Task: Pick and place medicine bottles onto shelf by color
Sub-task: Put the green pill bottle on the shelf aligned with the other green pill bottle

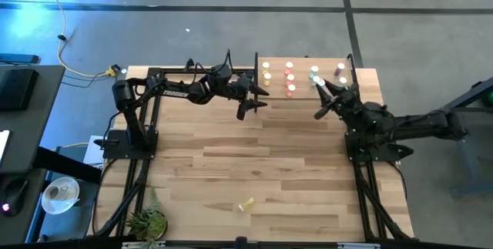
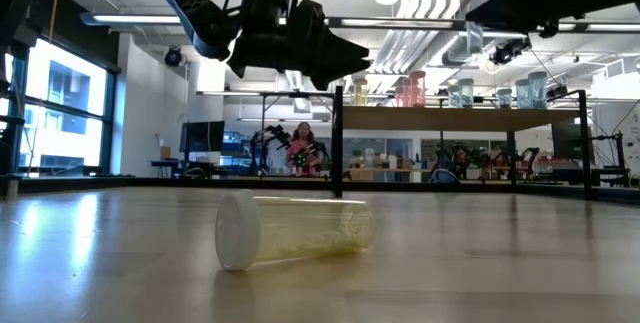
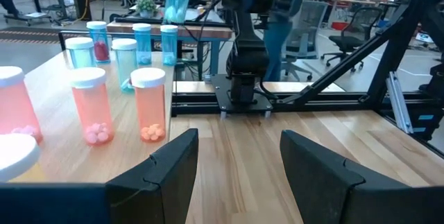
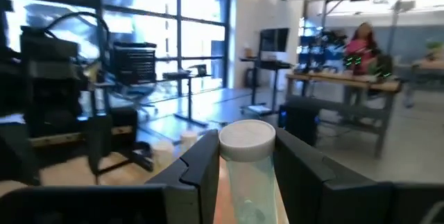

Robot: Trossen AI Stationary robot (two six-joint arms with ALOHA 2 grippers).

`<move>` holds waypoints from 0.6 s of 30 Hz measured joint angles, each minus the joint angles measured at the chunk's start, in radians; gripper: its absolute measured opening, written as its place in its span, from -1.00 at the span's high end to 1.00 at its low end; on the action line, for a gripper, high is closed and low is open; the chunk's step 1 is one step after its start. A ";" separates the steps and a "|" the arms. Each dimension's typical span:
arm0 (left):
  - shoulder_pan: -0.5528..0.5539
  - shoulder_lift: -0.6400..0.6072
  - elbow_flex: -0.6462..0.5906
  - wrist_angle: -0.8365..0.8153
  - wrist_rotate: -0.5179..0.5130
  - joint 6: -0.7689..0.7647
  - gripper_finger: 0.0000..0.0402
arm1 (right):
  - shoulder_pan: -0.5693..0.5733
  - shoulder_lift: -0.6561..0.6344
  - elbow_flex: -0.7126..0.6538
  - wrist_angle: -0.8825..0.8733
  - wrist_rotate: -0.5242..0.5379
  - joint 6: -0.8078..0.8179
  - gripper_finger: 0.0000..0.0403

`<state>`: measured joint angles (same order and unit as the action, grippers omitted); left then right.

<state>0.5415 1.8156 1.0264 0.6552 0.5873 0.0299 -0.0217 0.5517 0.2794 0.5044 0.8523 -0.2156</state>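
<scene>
High view: shelf [image 1: 304,95] at the far table edge carries bottles in colour groups; left gripper [image 1: 248,104] hangs just beside its near left corner, right gripper [image 1: 323,99] at its right end; one yellow bottle [image 1: 246,204] lies alone near the front edge. Low view: that yellow bottle [image 2: 292,231] on its side, white cap on. Left wrist view: fingers [image 3: 170,165] spread, nothing between; pink bottles [image 3: 149,105] and teal ones stand close (crowded). Right wrist view: fingers [image 4: 201,161] pinch a teal bottle [image 4: 246,165] below its cap. Risk: lowering it among tight neighbours could topple them
</scene>
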 joint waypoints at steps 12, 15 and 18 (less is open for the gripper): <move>-0.014 0.000 0.000 0.000 0.000 0.000 0.03 | -0.080 0.055 0.000 -0.167 -0.109 0.250 0.46; -0.014 0.000 0.000 0.000 0.000 -0.001 0.03 | -0.083 0.075 0.000 -0.129 -0.102 0.259 0.46; -0.014 0.000 0.000 0.000 0.000 -0.001 0.03 | -0.083 0.103 0.000 -0.131 -0.051 0.295 0.46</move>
<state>0.5274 1.8156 1.0264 0.6556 0.5873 0.0292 -0.1051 0.6552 0.2794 0.3729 0.8009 0.0794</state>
